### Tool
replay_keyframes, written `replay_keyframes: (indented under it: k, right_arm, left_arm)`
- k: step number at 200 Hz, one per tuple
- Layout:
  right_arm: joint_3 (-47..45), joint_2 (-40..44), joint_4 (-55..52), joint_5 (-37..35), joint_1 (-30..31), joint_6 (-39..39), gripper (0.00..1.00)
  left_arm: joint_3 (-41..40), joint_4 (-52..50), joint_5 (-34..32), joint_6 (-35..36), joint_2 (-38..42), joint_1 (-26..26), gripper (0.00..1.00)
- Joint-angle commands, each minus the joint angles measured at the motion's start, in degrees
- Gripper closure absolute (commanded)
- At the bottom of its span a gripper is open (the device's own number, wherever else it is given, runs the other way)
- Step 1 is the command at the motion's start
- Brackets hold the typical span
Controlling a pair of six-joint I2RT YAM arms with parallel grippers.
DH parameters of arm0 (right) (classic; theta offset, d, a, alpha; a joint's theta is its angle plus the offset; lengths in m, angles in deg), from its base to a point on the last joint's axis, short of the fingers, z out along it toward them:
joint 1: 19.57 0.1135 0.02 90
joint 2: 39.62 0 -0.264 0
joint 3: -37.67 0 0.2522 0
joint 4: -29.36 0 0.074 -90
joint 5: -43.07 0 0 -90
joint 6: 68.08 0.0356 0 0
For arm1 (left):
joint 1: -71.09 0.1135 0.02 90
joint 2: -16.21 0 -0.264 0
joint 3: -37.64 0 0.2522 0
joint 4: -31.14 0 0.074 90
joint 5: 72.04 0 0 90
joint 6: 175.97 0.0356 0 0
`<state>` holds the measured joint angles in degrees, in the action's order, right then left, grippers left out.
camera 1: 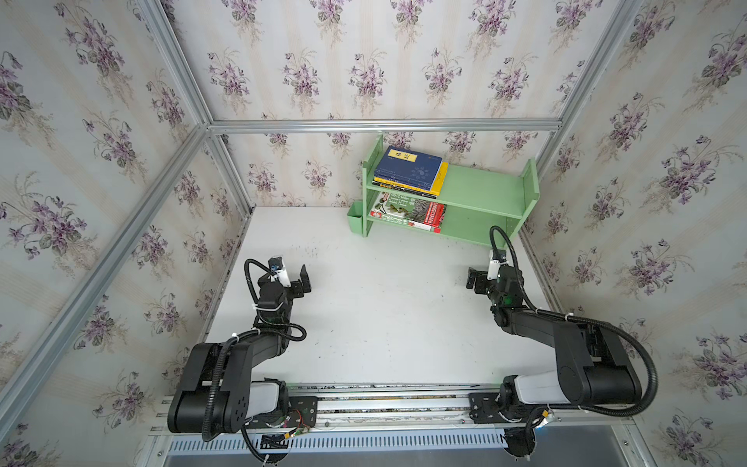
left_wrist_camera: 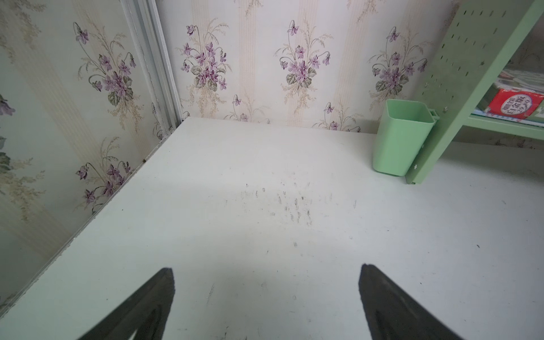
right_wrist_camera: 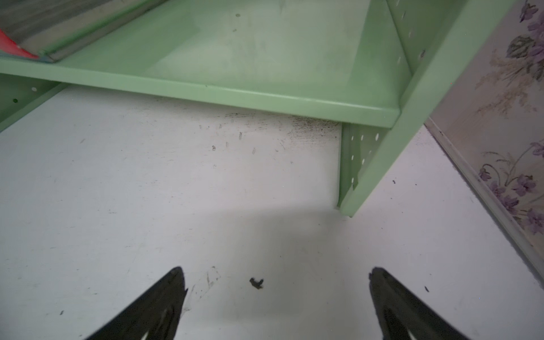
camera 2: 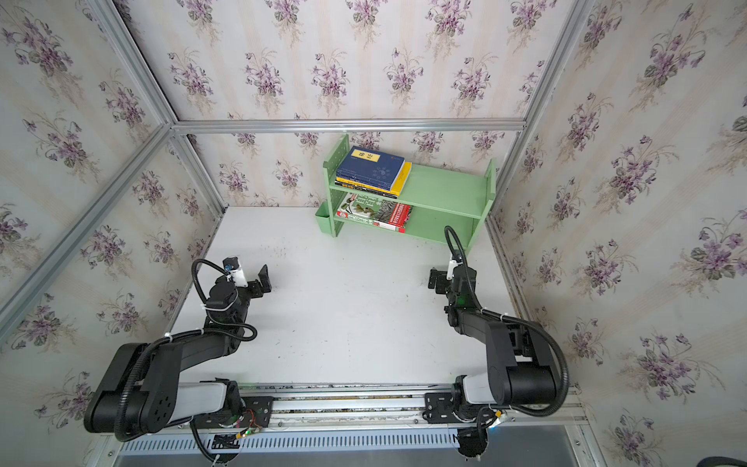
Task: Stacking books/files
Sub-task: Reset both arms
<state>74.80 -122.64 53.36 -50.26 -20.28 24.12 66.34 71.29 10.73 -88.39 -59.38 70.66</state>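
Where flat paperbacks (camera 1: 406,166) stack, the shelf (camera 1: 485,189) is solid.

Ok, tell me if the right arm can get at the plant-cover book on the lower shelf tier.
Probably yes. The right pincer is open and empty, with bare table between it and the plant-cover book; the upper tier of the shelf overhangs it, so approach low.

Even diffuse light, soft shadows, wide-angle distortion
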Motion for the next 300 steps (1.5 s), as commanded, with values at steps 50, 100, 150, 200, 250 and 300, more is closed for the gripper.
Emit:
replay_keyframes:
  k: [50,100,150,200,250,300]
  right_arm:
    - [-1.8,-5.4,15.0,3.6,0.3,-2.7,0.00]
    - [-1.6,-5.6,15.0,3.3,0.3,-2.9,0.00]
    - [-1.7,-5.5,15.1,3.1,0.4,-3.0,0.00]
    - [-2.3,-5.2,15.9,3.1,0.6,-3.1,0.00]
    - [-2.2,-5.3,15.9,3.1,0.6,-3.1,0.00]
    - [-2.2,-5.3,15.9,3.1,0.6,-3.1,0.00]
  left_arm:
    - [0.3,0.7,0.3,1.3,0.2,-0.2,0.00]
    - [0.9,0.1,0.3,1.4,-0.2,-0.2,0.00]
    - [1.0,0.1,0.3,1.4,-0.3,-0.3,0.00]
    - [0.6,0.4,0.1,1.5,0.2,-0.3,0.00]
    - [0.7,0.3,0.2,1.7,0.1,-0.4,0.00]
    - [1.0,-0.2,-0.3,2.0,0.0,-0.8,0.00]
